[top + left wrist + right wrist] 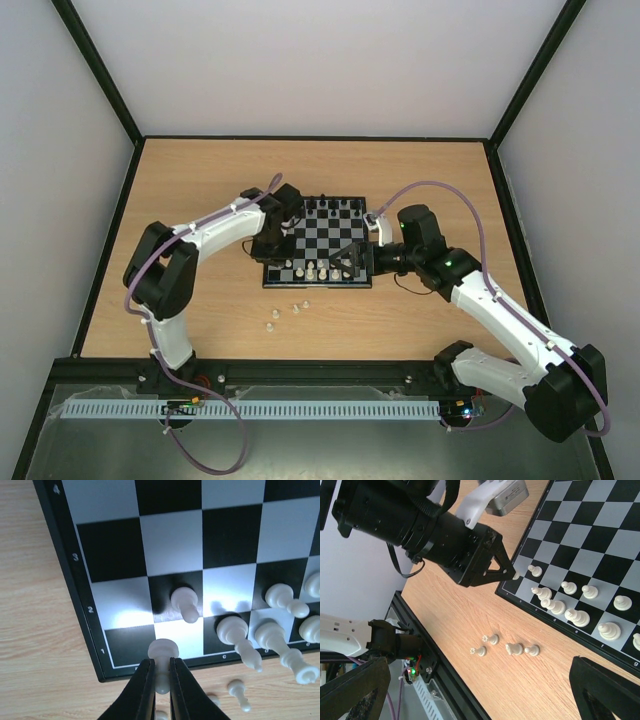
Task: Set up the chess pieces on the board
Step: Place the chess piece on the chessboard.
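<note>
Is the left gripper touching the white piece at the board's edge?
Touching. The left wrist view shows the left gripper shut on the white piece, no gap either side.

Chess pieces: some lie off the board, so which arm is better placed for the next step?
Left. The left hand is shut on a white piece over the board's near edge, ready to set it down. The right hand is open and empty.

Light wooden table (200, 180), black chessmen (324, 203) (far rows), white enclosure walls (320, 60)
</note>
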### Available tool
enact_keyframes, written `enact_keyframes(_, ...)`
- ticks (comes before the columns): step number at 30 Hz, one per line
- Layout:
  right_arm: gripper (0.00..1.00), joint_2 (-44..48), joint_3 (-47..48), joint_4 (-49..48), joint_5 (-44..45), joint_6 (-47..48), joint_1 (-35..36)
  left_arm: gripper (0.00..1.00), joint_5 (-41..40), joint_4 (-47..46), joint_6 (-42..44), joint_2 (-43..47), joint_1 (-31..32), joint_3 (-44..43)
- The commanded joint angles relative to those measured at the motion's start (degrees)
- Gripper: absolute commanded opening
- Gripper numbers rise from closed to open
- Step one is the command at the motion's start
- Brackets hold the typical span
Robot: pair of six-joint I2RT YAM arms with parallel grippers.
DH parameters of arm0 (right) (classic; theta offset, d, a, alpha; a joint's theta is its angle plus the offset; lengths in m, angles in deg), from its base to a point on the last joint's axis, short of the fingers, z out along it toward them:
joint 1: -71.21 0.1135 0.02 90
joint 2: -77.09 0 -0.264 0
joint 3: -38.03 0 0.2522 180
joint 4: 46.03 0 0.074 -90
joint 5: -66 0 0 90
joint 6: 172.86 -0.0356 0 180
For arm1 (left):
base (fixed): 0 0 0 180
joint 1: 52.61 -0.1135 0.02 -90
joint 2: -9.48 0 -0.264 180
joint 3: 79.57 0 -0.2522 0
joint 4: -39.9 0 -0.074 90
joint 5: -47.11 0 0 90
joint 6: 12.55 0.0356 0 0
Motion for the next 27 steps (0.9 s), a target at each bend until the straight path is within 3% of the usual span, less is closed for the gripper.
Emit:
enact_keyframes(1,0.99,0.2,-0.9,1.5,-1.2,1.0,-0.1,0.02,-0.6,3.4,2.1,-1.4,-1.8,-2.4)
enact_keyframes(27,0.99,0.8,-1.8,0.9,-1.6,0.9,0.0,0.02,-1.6,3.2,3.8,-5.1,-3.3,-2.2)
